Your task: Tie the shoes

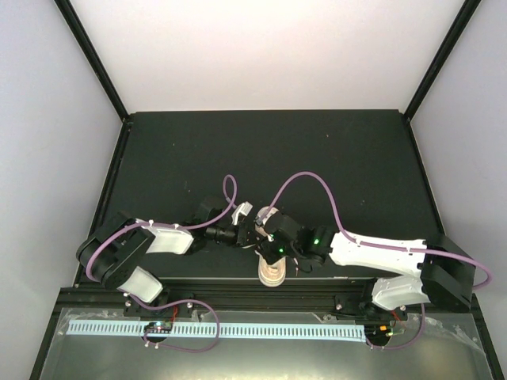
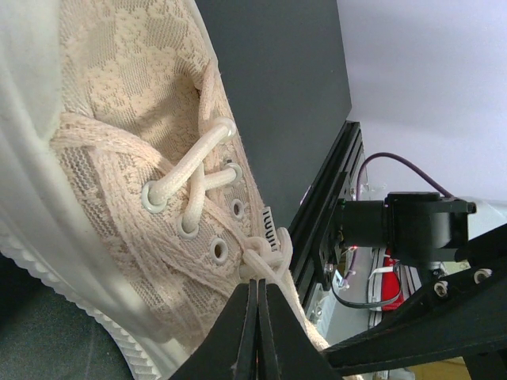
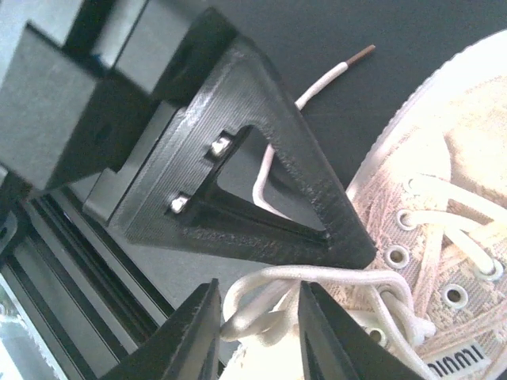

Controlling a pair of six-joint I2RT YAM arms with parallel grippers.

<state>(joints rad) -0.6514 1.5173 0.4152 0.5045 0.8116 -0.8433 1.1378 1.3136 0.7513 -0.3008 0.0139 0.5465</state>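
Nearest, at the left gripper (image 2: 257, 289): clenched shut on the laces (image 2: 198, 158) beside the top eyelets (image 2: 218, 249) of the sneaker (image 2: 127, 79). At the right gripper (image 3: 259, 297): spread apart, straddling a slack loop (image 3: 242, 321) of those laces. As for the sneaker: on the table (image 1: 261, 150), middle of its near edge, beneath both grippers.

The sneaker (image 1: 272, 275) is mostly hidden from above — both wrist views cut it off at their edges.

Black table (image 1: 261, 142), white back wall (image 1: 261, 47), black aluminium rail (image 1: 238, 294), pale blue slotted strip (image 1: 261, 328)
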